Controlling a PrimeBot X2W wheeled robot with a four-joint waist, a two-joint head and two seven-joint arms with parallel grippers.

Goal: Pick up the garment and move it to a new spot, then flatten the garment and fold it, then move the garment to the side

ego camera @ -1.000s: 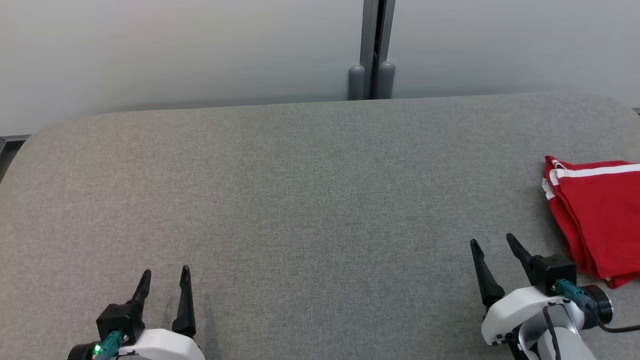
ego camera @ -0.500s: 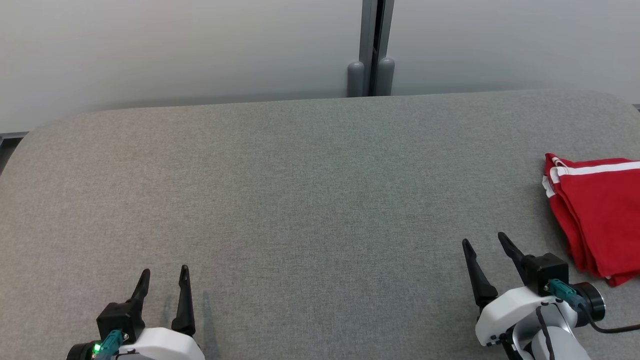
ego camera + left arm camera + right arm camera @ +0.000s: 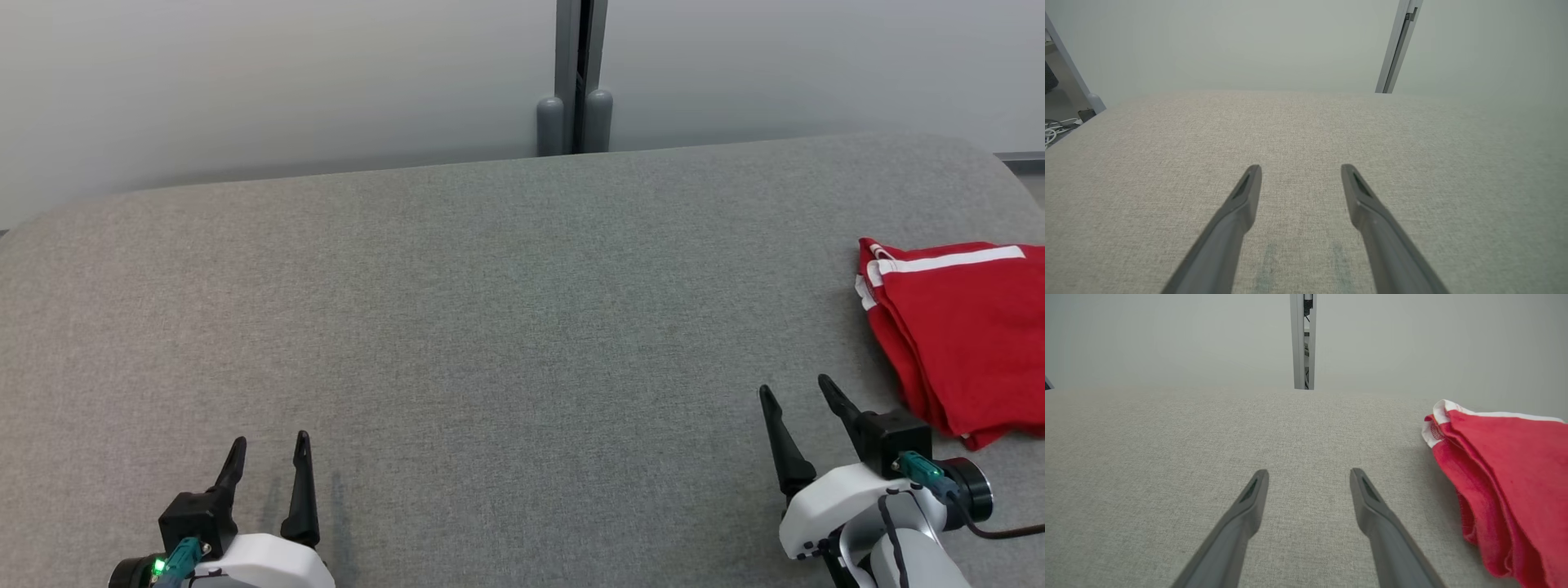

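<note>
The left gripper (image 3: 269,438) is sitting at the lower left of the head view, its two long dark fingers (image 3: 303,490) pointing almost straight up the picture and standing well apart, gripping nothing. The left wrist housing (image 3: 261,563), white, is showing a green light (image 3: 157,569) at its left side. The right gripper (image 3: 793,385) is sitting at the lower right, its fingers leaning a little to the left, likewise spread wide and empty. The right wrist housing (image 3: 833,502) is carrying a teal connector (image 3: 918,472) and a dark cable (image 3: 1004,532) on its right side. In each wrist view the fingers are rising in an open V.
</note>
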